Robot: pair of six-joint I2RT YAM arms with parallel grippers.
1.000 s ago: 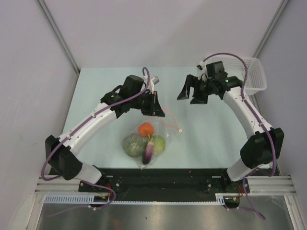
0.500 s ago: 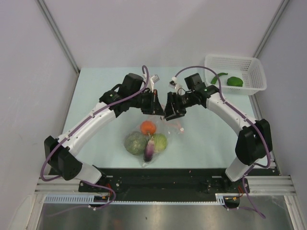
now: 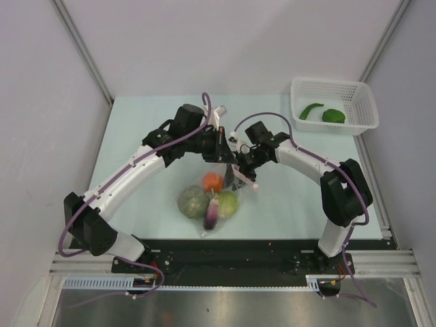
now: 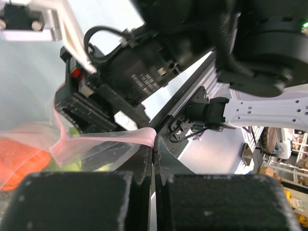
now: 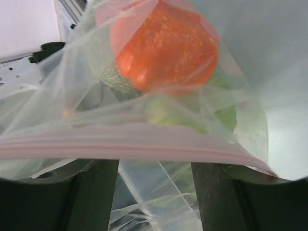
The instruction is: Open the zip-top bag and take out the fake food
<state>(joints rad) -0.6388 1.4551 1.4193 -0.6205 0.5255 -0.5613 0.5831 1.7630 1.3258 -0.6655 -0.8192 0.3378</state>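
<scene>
The zip-top bag (image 3: 228, 184) lies mid-table. It holds an orange-red ball (image 3: 212, 181), a mottled green-brown head (image 3: 193, 202), a pale green round piece (image 3: 227, 203) and a purple eggplant (image 3: 210, 214). My left gripper (image 3: 216, 152) is shut on the bag's pink zip strip (image 4: 115, 139) and holds that edge up. My right gripper (image 3: 235, 174) is open at the bag's mouth. In the right wrist view the zip strip (image 5: 144, 147) runs across its fingers (image 5: 94, 192), with the orange-red ball (image 5: 166, 45) just beyond. A dark green pepper (image 3: 311, 109) lies in the basket.
The white mesh basket (image 3: 334, 87) stands at the back right corner and also holds a flat green piece (image 3: 333, 115). The two grippers are close together over the bag. Grey walls enclose the table on three sides.
My right arm has swung from the basket leftward and down to the bag's mouth beside my left gripper. The left gripper has kept its hold on the bag.
</scene>
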